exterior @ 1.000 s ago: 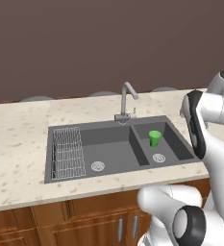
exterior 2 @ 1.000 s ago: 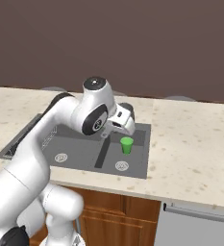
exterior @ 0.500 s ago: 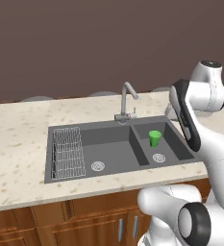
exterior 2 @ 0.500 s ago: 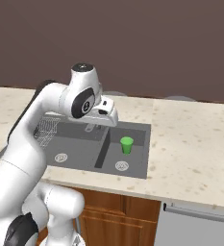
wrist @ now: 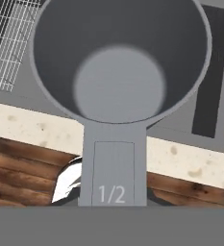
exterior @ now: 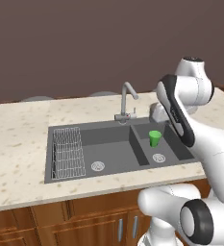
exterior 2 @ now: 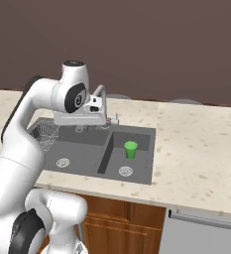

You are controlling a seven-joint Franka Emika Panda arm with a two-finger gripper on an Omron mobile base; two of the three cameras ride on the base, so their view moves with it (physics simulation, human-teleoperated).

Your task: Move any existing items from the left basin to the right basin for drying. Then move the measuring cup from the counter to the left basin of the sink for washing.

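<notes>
Tool seemingly grips measuring cup by its handle.

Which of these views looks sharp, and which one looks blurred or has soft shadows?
Hand view: the measuring cup sits very close, its round bottom soft-edged, though the "1/2" on its handle reads clearly. Left and right base views: even lighting, no glare, the green tumbler crisp.

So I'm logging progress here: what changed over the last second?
The arm swung leftward across the sink, carrying the measuring cup from over the right basin toward the left basin. The end effector kept its hold on the handle. The green tumbler stayed upright in the right basin.
</notes>
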